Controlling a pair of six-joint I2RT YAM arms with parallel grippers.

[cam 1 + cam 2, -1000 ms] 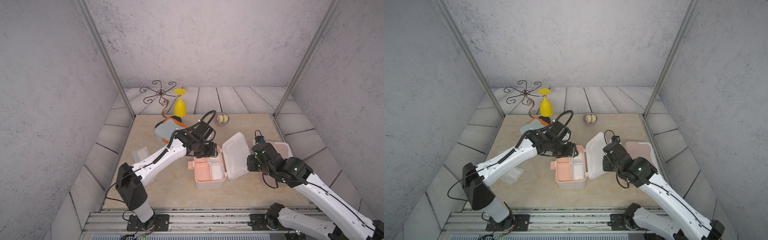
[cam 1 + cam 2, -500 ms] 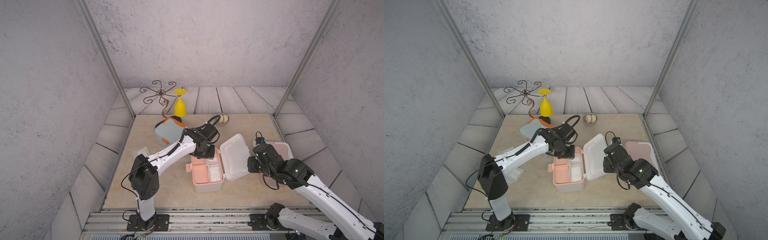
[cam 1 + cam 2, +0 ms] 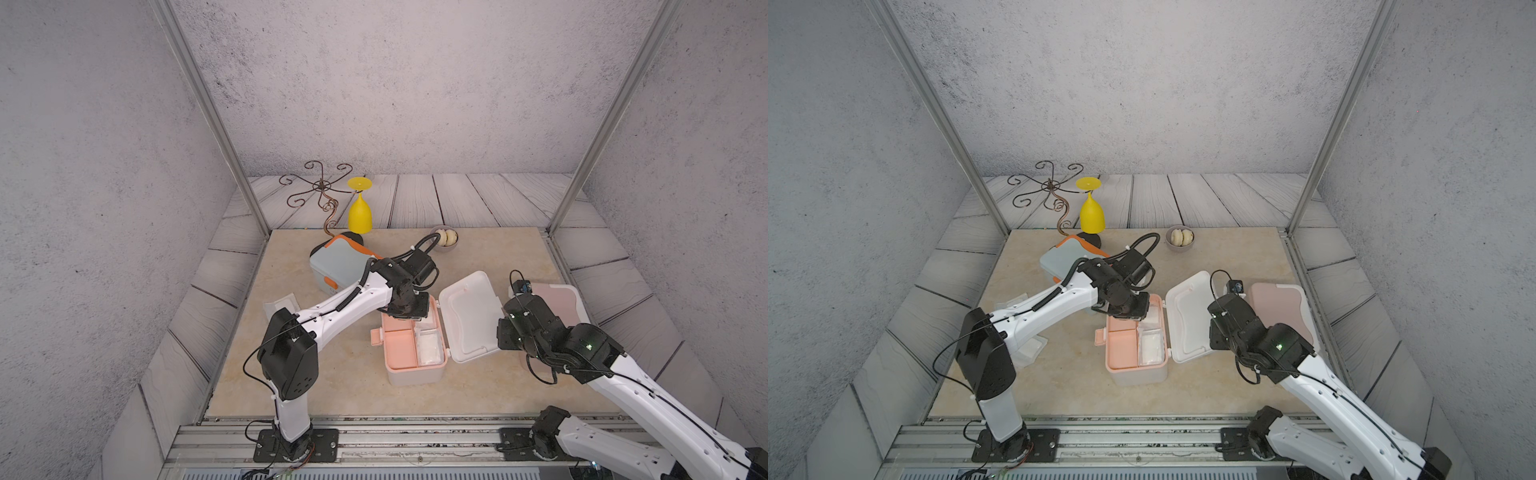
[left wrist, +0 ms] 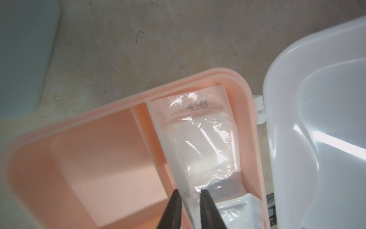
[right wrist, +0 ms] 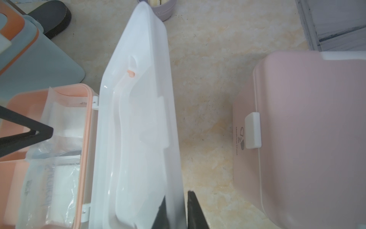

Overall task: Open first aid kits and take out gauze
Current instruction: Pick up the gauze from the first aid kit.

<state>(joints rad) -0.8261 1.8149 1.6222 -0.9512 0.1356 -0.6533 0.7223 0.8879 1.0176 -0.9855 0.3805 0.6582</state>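
Step in hand: pulling gauze from the open white-peach kit [image 3: 413, 376]. Left gripper [image 4: 189, 192] is nearly closed, nipping the gauze packet [image 4: 206, 142] by its near edge; the rest lies ahead of the tips. Right gripper [image 5: 176, 198] is clamped on the lid [image 5: 138, 119] rim. Next, probably: lift straight up, clear of the kit.

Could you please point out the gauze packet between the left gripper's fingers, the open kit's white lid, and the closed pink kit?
gauze packet [image 4: 206, 142]: left wrist view, middle of its clear wrapper.
white lid [image 3: 471, 316]: a top view, inner face.
pink kit [image 5: 307, 128]: right wrist view, on its lid.
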